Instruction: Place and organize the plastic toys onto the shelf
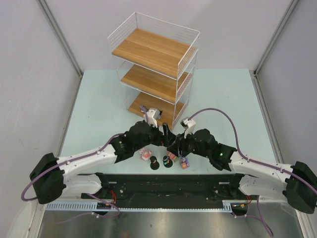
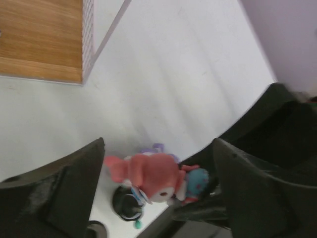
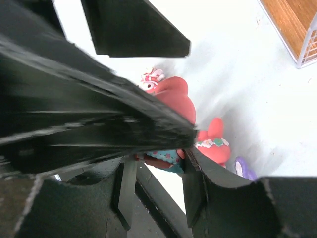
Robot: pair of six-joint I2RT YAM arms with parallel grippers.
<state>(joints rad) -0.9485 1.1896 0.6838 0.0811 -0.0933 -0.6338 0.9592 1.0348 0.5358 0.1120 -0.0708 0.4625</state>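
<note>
A pink-hooded toy in a blue dress [image 2: 156, 178] hangs above the table where my two grippers meet in front of the shelf [image 1: 153, 49]. My right gripper [image 3: 186, 151] is shut on its blue dress [image 3: 166, 156]. My left gripper [image 2: 158, 145] is open, its fingers [image 2: 74, 188] standing either side of the same toy. In the top view both grippers [image 1: 166, 140] cover it. More plastic toys stand on the table below: a pink-and-white one [image 1: 145, 154], two on black bases [image 1: 154, 162] [image 1: 168, 161] and a purplish one [image 1: 184, 162].
Two small dark toys are on the shelf's bottom board [image 1: 148, 106]. In the right wrist view a pink flower-crowned toy [image 3: 214, 144] and a purple one [image 3: 243, 168] stand close under the jaws. The arm bases and a black rail [image 1: 163, 186] line the near edge.
</note>
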